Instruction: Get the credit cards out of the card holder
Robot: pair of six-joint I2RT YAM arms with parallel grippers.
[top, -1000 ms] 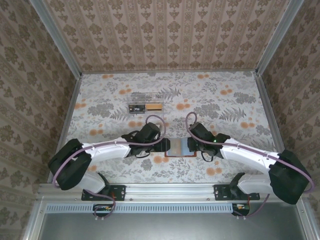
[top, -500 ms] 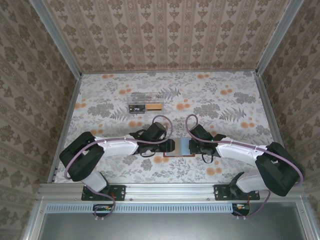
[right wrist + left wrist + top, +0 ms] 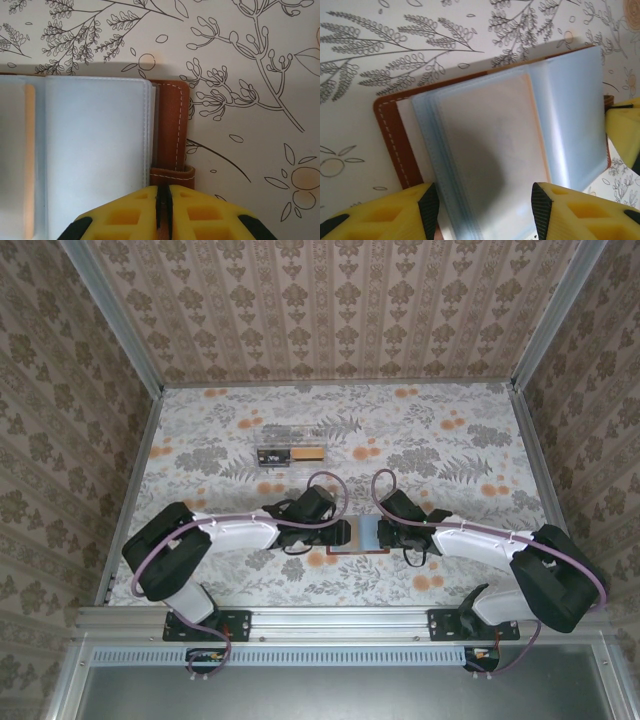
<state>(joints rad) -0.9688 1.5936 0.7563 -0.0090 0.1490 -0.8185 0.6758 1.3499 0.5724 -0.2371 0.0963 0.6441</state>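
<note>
Left claw (image 3: 482, 212) hangs low over the small reddish-brown leather bifold card holder (image 3: 387, 130), with its yellow fingers (image 3: 425, 210) apart and straddling the fan of frosted blue-grey plastic sleeves (image 3: 570, 125); nothing is clamped. My read: it's lined up to nip the top sleeve or the pale orange-tan plastic card (image 3: 492, 150) inside it, hence the half-wide stance. Right claw (image 3: 162, 200) has its fingers together, tip down on the holder's right half beside the stitched rim and the small brown leather tab (image 3: 172, 175). That looks like a hold-down so the holder doesn't slide when a card gets pulled; can't tell if a thin edge is nipped between the pads. Holder lies open and flat on the floral-print tabletop (image 3: 450, 440), centre, toward the front, directly between the two claws. One card reads through the plastic; a dark grey one I can't confirm. Edges: the sleeve's open end isn't visible, so pull direction is a guess. Room: bare cloth all round the holder, widest toward the back. Clear oblong plastic box (image 3: 291, 453) sits well apart, far-left, not in the way. Tight side is the front aluminium rail (image 3: 330, 618) and the arm bases; wallpapered side walls (image 3: 60, 440) are well clear. Risk: sleeves are floppy and stacked, so it's easy to grab several at once.
</note>
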